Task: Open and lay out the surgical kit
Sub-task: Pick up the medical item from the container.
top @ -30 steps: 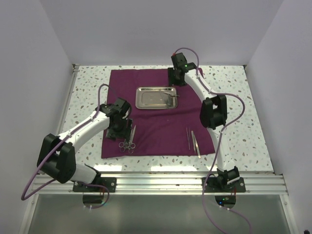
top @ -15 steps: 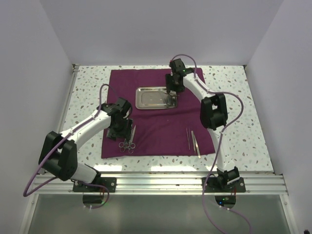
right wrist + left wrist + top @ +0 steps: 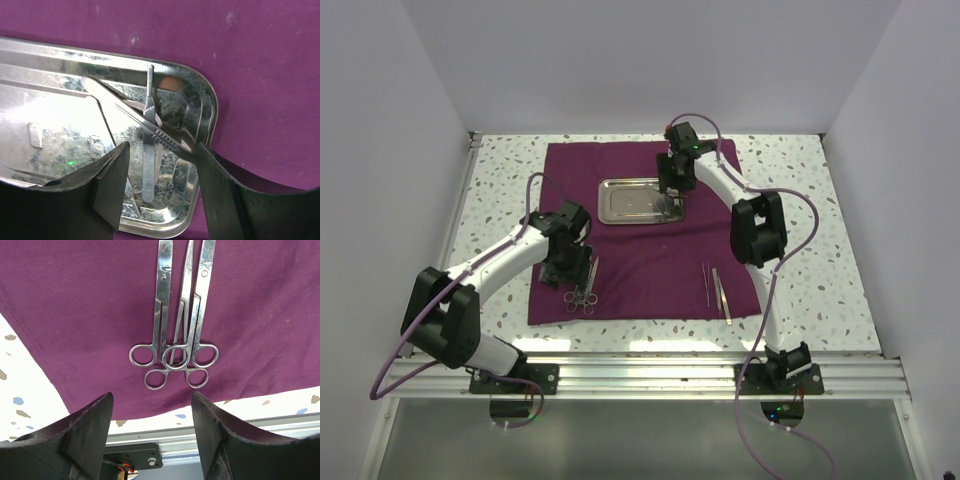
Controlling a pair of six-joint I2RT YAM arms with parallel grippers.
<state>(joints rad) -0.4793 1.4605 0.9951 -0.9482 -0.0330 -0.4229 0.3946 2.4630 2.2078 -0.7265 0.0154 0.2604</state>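
The maroon cloth (image 3: 640,265) lies spread flat on the table. The steel tray (image 3: 625,200) sits on its far half. My right gripper (image 3: 670,200) hangs open over the tray's right end. In the right wrist view its fingers (image 3: 107,185) straddle a thin straight instrument (image 3: 149,150) and crossed tweezers (image 3: 150,127) lying inside the tray (image 3: 210,100). My left gripper (image 3: 571,272) is open and empty just above the cloth's near left corner. Three ring-handled scissors or forceps (image 3: 175,340) lie side by side there, also in the top view (image 3: 583,290). More tweezers (image 3: 716,285) lie on the cloth's near right.
The speckled tabletop (image 3: 800,200) borders the cloth on all sides. An aluminium rail (image 3: 640,375) runs along the near edge, also seen past the cloth's edge in the left wrist view (image 3: 150,450). White walls enclose the left, right and back.
My right gripper has moved from the cloth's far edge toward me and down over the tray's right end. The left arm has barely moved.
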